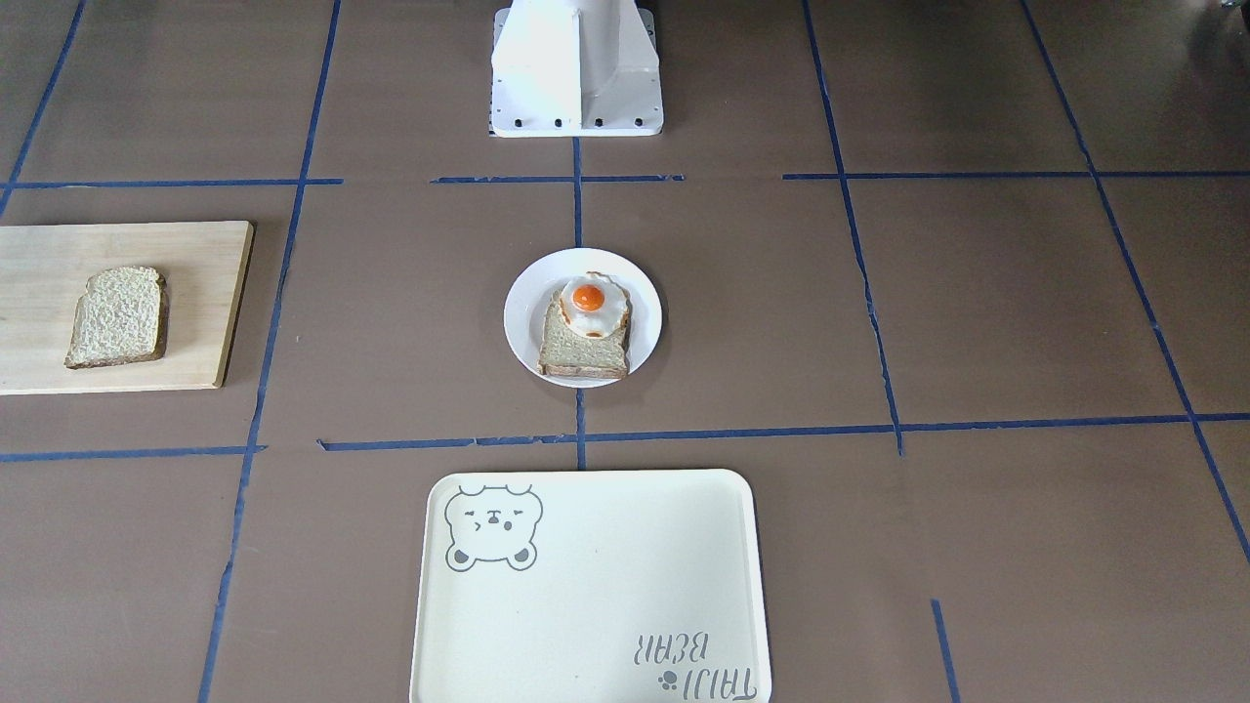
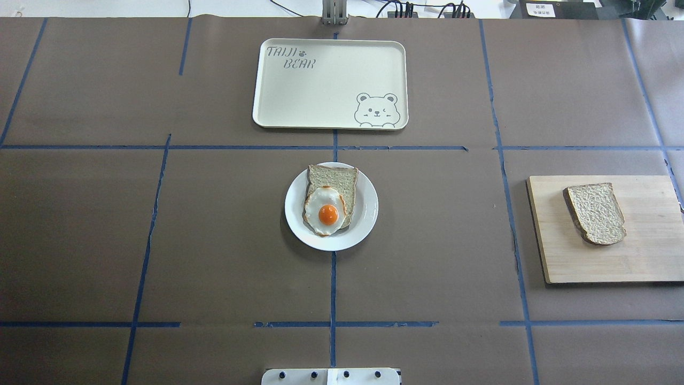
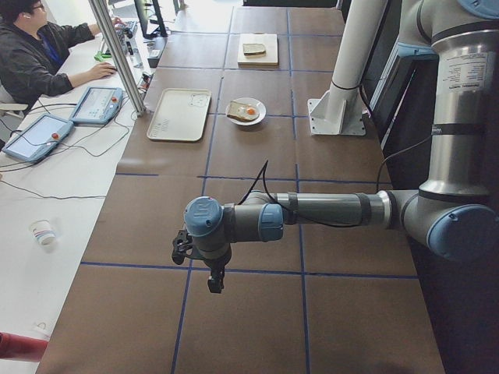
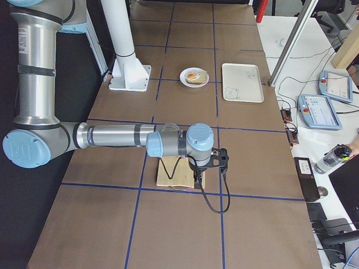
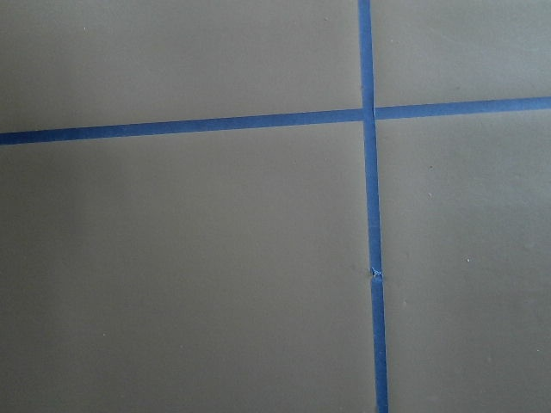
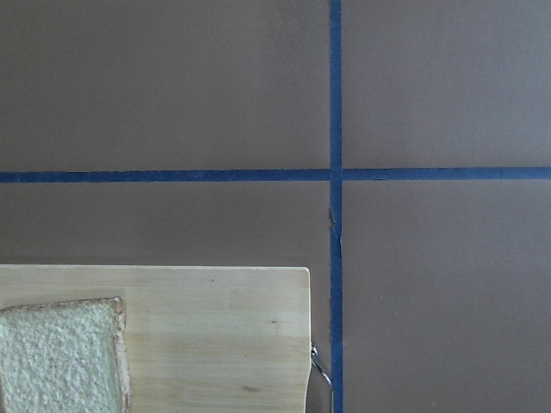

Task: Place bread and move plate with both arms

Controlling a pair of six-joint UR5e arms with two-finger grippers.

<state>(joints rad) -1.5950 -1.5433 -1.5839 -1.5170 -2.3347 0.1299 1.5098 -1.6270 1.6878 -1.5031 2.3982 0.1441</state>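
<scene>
The bare bread (image 2: 596, 213) lies on a wooden cutting board (image 2: 641, 256) at the table's right; it also shows in the front view (image 1: 117, 317) and in the right wrist view (image 6: 60, 357). The white plate (image 2: 368, 208) stands mid-table and carries a second slice topped with a fried egg (image 2: 327, 213). My left gripper (image 3: 214, 282) hangs over bare table far from both, seen only in the left side view. My right gripper (image 4: 197, 180) hangs just past the board's edge, seen only in the right side view. Both are open.
A cream tray with a bear drawing (image 2: 320, 91) lies beyond the plate, away from the robot. The white base block (image 1: 576, 68) stands behind the plate. An operator (image 3: 39, 54) sits at a side desk with tablets and cables.
</scene>
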